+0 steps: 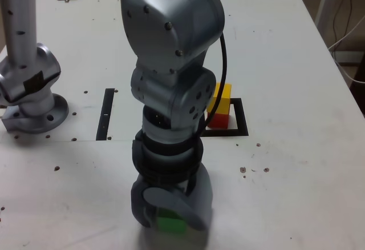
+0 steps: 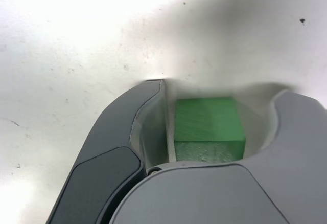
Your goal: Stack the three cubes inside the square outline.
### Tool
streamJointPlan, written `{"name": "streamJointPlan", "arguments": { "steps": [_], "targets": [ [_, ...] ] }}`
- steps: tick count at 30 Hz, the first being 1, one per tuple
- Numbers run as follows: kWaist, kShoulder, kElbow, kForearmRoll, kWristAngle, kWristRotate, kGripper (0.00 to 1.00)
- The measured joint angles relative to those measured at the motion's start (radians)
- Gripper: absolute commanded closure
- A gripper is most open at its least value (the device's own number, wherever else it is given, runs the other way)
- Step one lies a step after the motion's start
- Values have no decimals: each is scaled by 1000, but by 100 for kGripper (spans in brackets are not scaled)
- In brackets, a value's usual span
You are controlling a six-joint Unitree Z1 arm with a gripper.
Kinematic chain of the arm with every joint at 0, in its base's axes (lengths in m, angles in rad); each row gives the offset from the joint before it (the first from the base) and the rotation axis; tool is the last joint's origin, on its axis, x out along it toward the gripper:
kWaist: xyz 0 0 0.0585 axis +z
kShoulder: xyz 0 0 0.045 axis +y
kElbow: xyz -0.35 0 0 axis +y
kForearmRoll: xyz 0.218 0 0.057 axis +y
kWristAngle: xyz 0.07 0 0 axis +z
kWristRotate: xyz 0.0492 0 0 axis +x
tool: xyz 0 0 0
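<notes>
The arm is bent down over the near part of the white tabletop point(image 1: 296, 164), and its gripper point(image 1: 170, 218) sits low around the green cube point(image 1: 170, 223), which rests on the surface well apart from the square outline point(image 1: 242, 125). In the wrist view the green cube point(image 2: 208, 127) lies between the two fingers point(image 2: 122, 147): one inner face stands right against one side of the cube, while a narrow gap shows on the other side, so the fingers are part-way in around it and I cannot tell whether they grip it firmly yet. Further back in the exterior view, the yellow cube point(image 1: 222, 96) sits on top of the red cube point(image 1: 219, 119) inside the black outline, partly hidden by the arm. Two cubes appear stacked, so the step in hand is likely the pick-up of the third and last one. The next move calls for squeezing until both faces bear on the green cube, lifting it straight up clear of the tabletop, and carrying it high enough to pass over the yellow cube. The green cube is about the same size as the two below it, and it needs to be centred and set down gently, or the stack may topple.
</notes>
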Motion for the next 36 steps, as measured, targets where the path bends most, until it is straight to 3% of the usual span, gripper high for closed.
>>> {"name": "streamJointPlan", "arguments": {
  "steps": [6, 20, 24, 36],
  "targets": [
    [0, 2, -18, 14, 27, -1, 78],
    [0, 7, -53, 76, 24, 27, 83],
    [5, -26, -65, 109, 52, 45, 83],
    [94, -116, -188, 341, 142, 211, 85]
  ]
}}
